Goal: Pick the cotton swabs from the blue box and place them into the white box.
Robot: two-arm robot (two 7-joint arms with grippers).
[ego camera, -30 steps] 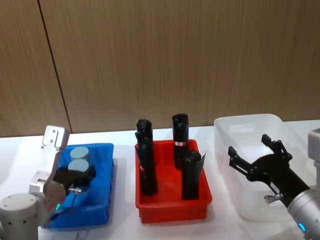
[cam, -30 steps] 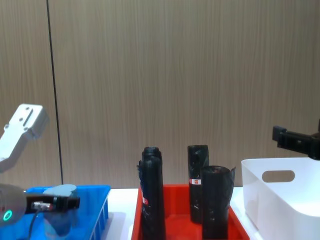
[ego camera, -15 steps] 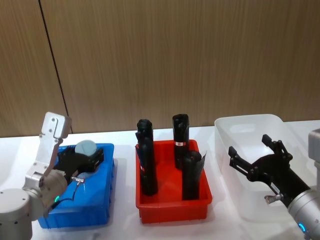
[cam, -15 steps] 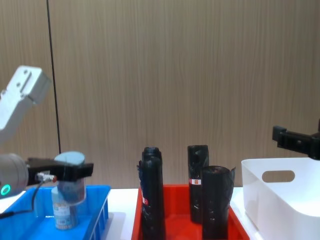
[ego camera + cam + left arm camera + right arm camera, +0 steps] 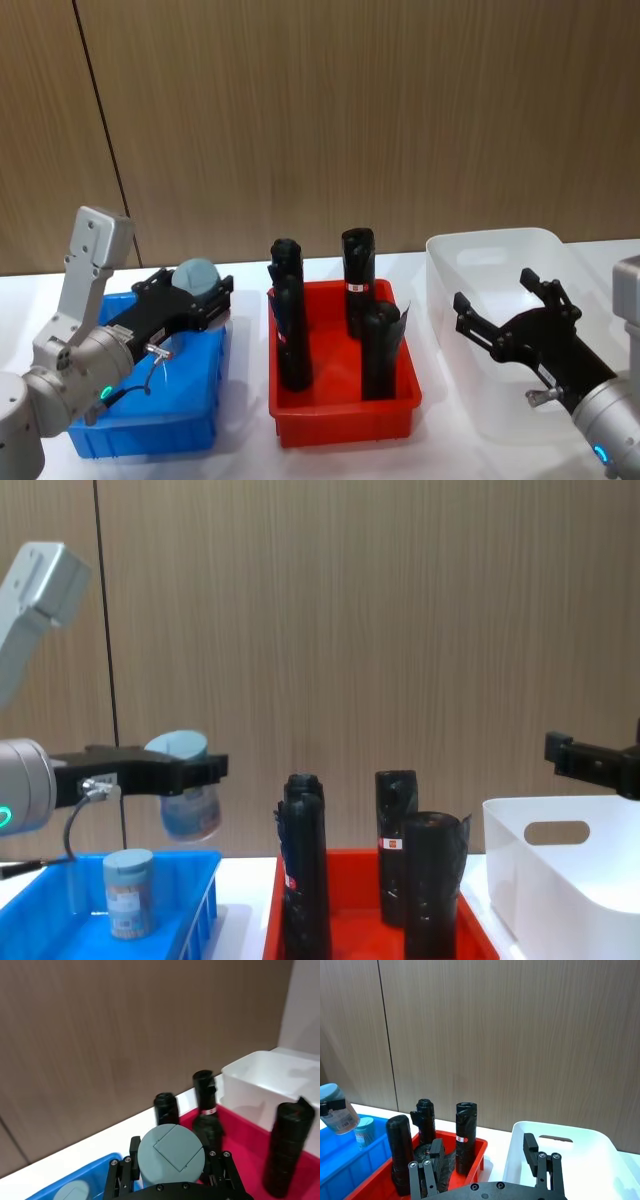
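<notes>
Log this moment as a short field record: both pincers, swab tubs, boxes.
left pincer: shut on one cotton swab tub, held above the blue box
second tub: standing in the blue box
right pincer: open, hovering over the white box
red tray: between the two boxes, holding upright black rolls

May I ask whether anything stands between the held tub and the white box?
The red tray of tall black rolls stands between the tub and the white box. The left gripper holds it about level with the roll tops, so a straight move may hit them.
</notes>
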